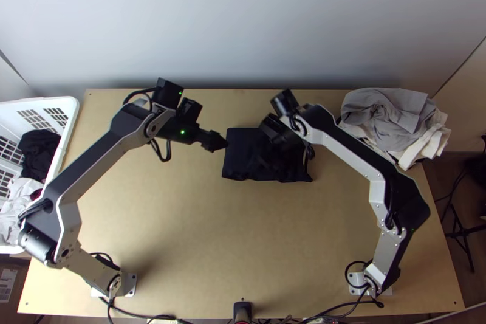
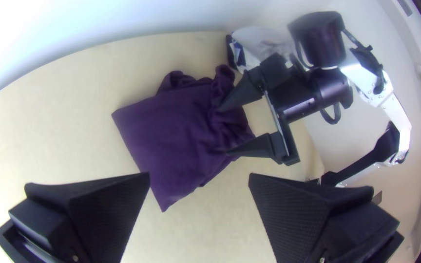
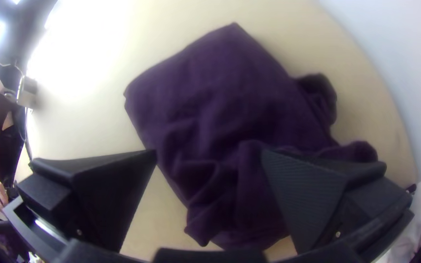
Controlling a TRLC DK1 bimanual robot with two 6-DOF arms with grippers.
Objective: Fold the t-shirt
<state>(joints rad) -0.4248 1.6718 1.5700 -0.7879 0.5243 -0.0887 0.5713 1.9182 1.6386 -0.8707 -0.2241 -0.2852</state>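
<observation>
In the top view, the dark t-shirt (image 1: 243,157) lies as a compact folded bundle on the table. My left gripper (image 1: 220,143) is at its left edge; my right gripper (image 1: 267,141) is over its right part. The left wrist view has the shirt (image 2: 166,131), purple there, flat on one side and bunched on the other, with my left gripper (image 2: 199,178) open and no cloth between its fingers. In the right wrist view my right gripper (image 3: 209,153) stands open above the wrinkled part of the shirt (image 3: 230,97). Whether its fingers touch the cloth I cannot tell.
A white basket (image 1: 71,118) holding dark and light clothes stands at the left edge. Grey and white garments (image 1: 389,118) lie heaped at the table's back right corner. Bare table (image 1: 237,233) stretches between the shirt and the arms' bases.
</observation>
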